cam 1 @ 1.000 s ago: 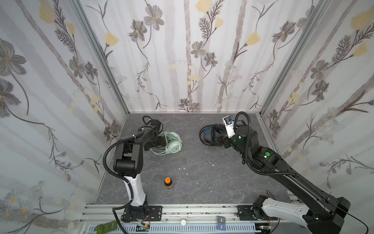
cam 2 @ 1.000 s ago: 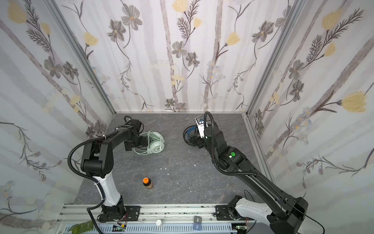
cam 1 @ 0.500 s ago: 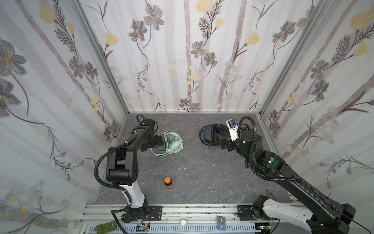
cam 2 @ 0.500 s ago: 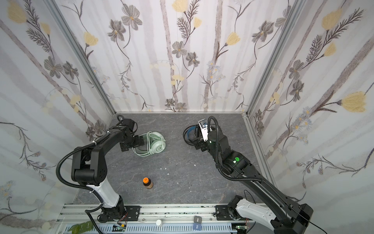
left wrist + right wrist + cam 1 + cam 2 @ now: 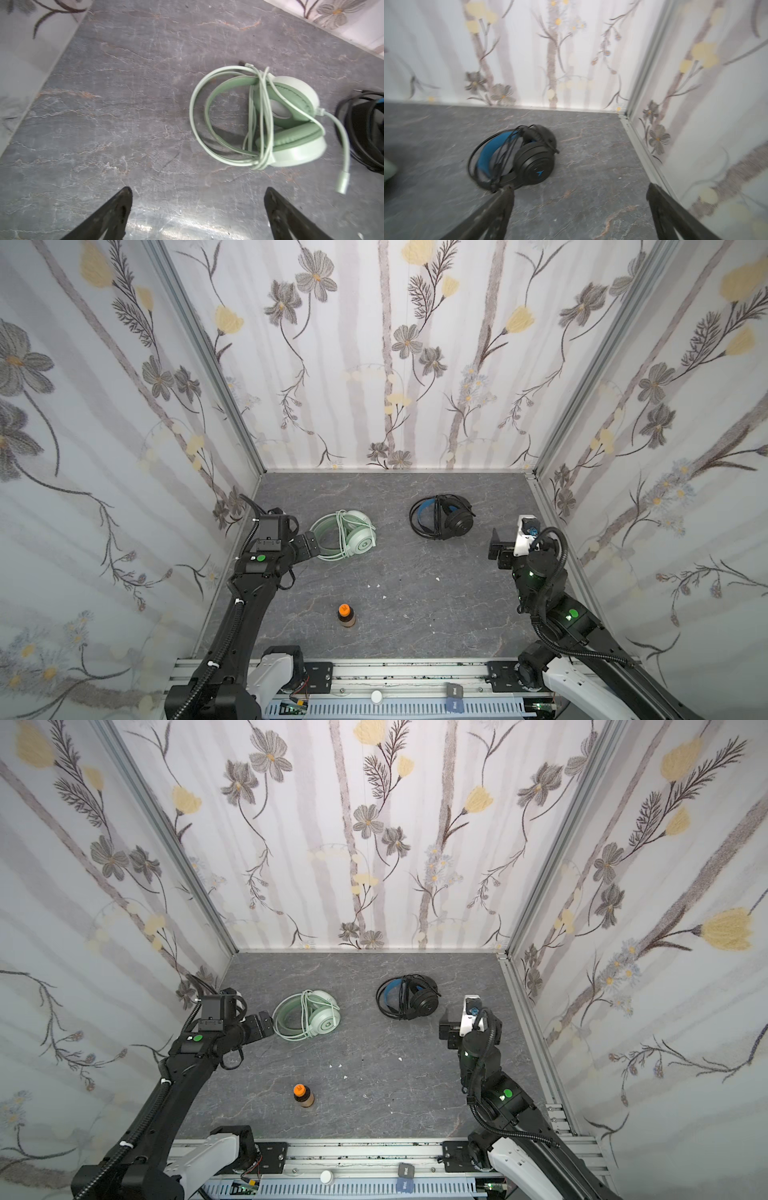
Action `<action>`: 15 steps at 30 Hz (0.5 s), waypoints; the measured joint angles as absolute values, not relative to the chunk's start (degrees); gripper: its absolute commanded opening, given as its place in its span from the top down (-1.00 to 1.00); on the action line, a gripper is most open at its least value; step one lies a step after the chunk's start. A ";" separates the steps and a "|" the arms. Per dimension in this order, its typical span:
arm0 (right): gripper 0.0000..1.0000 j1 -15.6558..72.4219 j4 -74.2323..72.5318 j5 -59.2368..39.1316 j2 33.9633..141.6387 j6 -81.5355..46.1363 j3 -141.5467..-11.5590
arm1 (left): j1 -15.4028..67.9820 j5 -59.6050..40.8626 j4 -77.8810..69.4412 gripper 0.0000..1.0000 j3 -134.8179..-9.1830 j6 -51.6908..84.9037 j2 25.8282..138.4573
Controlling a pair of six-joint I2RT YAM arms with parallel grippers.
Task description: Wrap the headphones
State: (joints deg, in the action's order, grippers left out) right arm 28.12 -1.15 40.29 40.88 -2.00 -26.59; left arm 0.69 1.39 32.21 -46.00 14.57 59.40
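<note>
The mint-green headphones (image 5: 347, 535) (image 5: 309, 1015) (image 5: 280, 122) lie on the grey floor at the left, their pale cable looped round the headband and the plug end (image 5: 342, 184) lying loose. The black headphones (image 5: 444, 516) (image 5: 409, 996) (image 5: 527, 158) with the blue inner band lie to the right, black cable wound across them. My left gripper (image 5: 309, 545) (image 5: 264, 1025) (image 5: 197, 191) stands open just left of the green set, nothing between its fingers. My right gripper (image 5: 498, 549) (image 5: 446, 1029) (image 5: 579, 188) is open and empty, off to the right of the black set.
A small bottle with an orange cap (image 5: 345, 616) (image 5: 303, 1096) stands toward the front of the floor. Flowered walls close in the left, back and right sides. Small white crumbs (image 5: 376, 585) dot the middle.
The right gripper has drawn back from the black headphones, to the right and toward the front. The left arm has pulled back a little from the green headphones. Both headsets stay put.
</note>
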 measured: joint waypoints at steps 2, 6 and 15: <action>-0.99 20.25 -7.33 40.47 38.70 -2.09 -20.47 | 0.71 5.74 30.37 -1.00 -42.00 14.66 57.95; -0.99 4.05 -16.99 34.02 42.72 -3.18 -13.04 | 0.54 12.49 19.22 -1.00 -33.12 13.23 54.06; -0.99 -3.88 -33.36 19.07 64.34 -2.83 -13.89 | 0.40 15.20 -15.05 -1.00 -18.44 4.69 61.47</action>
State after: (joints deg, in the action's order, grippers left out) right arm -3.88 -33.36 19.07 64.34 -2.83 -13.89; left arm 0.40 15.20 -15.05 -18.44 4.69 61.47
